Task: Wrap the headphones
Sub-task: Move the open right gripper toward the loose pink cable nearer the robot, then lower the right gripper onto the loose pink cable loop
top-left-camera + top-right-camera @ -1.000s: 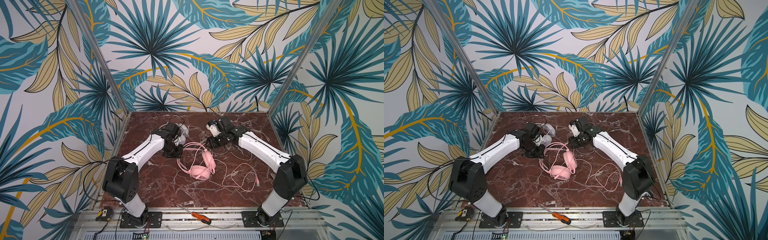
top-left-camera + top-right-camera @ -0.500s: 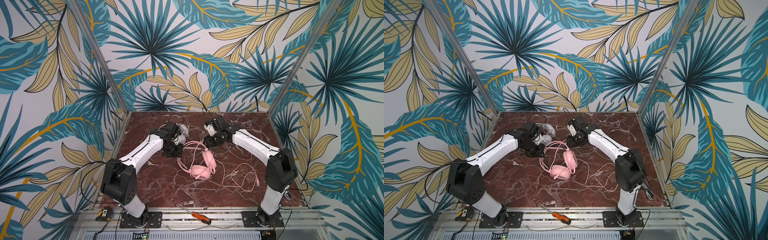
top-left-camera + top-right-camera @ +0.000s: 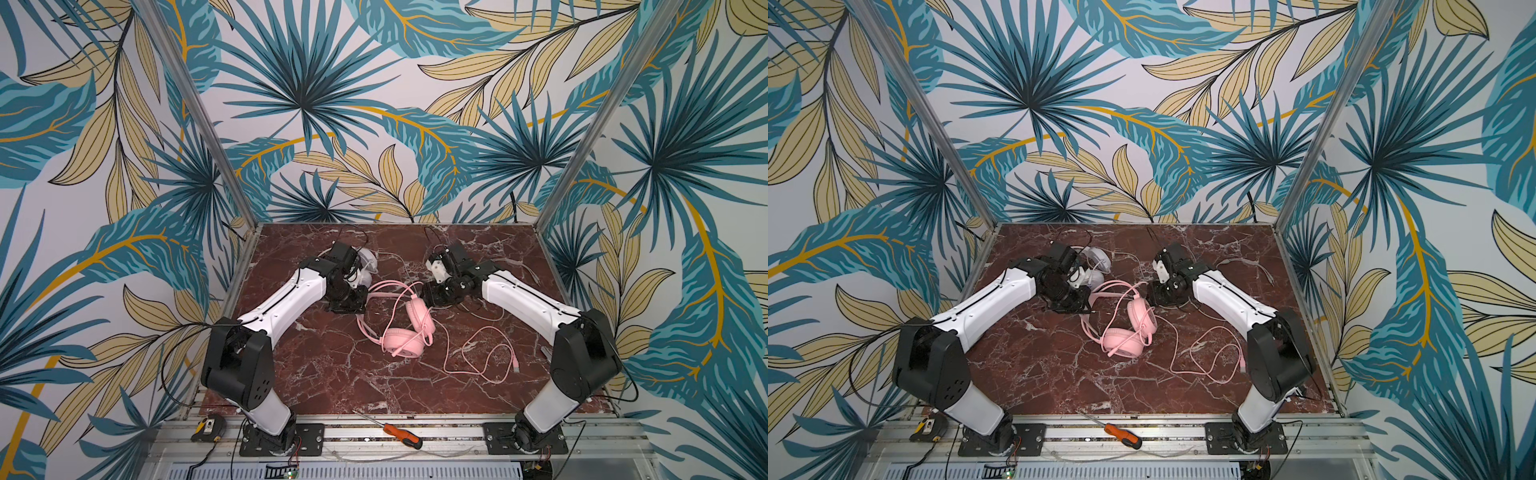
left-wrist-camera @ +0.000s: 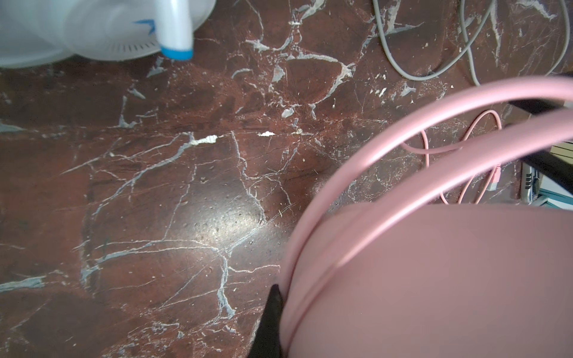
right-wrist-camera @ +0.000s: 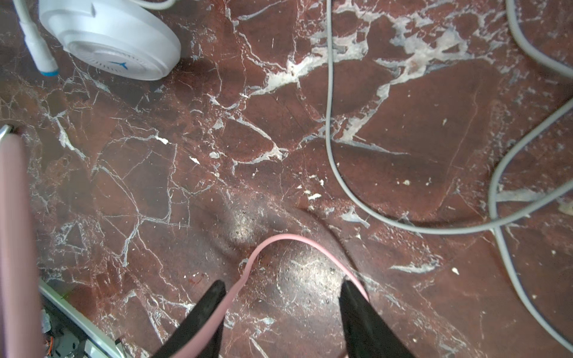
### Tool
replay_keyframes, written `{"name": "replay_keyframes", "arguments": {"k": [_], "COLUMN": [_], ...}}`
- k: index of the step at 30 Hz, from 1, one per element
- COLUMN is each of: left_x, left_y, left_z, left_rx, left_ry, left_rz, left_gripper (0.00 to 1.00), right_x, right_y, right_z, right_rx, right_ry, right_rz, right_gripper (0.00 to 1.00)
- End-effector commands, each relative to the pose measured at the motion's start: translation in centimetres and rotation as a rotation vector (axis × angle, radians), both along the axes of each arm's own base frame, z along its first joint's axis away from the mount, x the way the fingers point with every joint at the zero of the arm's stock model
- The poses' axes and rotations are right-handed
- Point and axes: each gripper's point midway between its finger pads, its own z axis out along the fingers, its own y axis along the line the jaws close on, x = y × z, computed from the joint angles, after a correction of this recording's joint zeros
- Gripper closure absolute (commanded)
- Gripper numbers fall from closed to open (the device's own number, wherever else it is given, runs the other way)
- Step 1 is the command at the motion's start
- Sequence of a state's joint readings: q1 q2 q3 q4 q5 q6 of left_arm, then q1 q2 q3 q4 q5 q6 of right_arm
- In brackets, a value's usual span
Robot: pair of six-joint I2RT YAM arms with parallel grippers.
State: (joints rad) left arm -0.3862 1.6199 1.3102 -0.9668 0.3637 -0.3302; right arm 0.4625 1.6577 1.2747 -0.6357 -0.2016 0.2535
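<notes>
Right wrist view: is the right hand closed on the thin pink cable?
No, the right hand has black fingers apart, the pink cable looping between them.

Both top views look down from high over the front edge of the marble table (image 3: pixel 332 374), facing the back wall (image 3: pixel 374 104), with the pink headset (image 3: pixel 401 351) near mid-frame. The left wrist camera hangs very close above that headset's headband (image 4: pixel 403 124). The right wrist camera looks down from low just beside the headset, and both wrist views share the white earcup (image 5: pixel 108 40) beyond it.
</notes>
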Motion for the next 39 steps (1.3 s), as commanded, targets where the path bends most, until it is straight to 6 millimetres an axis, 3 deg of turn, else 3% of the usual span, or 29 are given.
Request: {"name": "replay_keyframes", "arguments": {"k": [1,6,8,9,14,23,28,33,39], "left_x": [1.2,1.3,1.4,1.4,1.2,0.9,0.7,0.8,1.2], "left_y": [-1.5,-1.5,-1.5,-1.5,-1.4,-1.0,-0.8,-0.7,-0.7], "left_z": [2.8,2.6,2.5,2.5,2.0,0.5,-0.4,-0.2,0.2], "left_rx": [-0.117,-0.131,-0.139,-0.141,-0.138,-0.122,-0.11,-0.12,-0.159], "left_ry": [-0.055,-0.047,-0.046,-0.045,-0.029,0.006,0.029,0.028,0.029], "left_rz": [0.011,0.021,0.025,0.026,0.03,0.031,0.034,0.04,0.075], "left_gripper": [1.0,1.0,1.0,1.0,1.0,1.0,1.0,1.0,1.0], "right_x": [-1.9,-3.7,-4.1,-4.3,-4.4,-2.5,-2.5,-2.7,-5.8], "right_y": [-0.3,-0.3,-0.2,-0.1,-0.9,-3.4,-3.9,-6.1,-7.2], "right_z": [0.2,0.2,0.5,0.6,1.3,4.2,4.6,3.8,1.3], "right_rx": [0.024,0.043,0.062,0.07,0.037,-0.049,-0.052,-0.087,-0.094], "right_ry": [0.017,0.052,0.048,0.047,0.025,-0.111,-0.109,-0.06,0.052], "right_rz": [0.014,0.055,0.069,0.073,0.059,-0.049,-0.037,-0.135,-0.178], "right_gripper": [0.36,0.33,0.26,0.17,0.16,0.16,0.15,0.17,0.23]}}
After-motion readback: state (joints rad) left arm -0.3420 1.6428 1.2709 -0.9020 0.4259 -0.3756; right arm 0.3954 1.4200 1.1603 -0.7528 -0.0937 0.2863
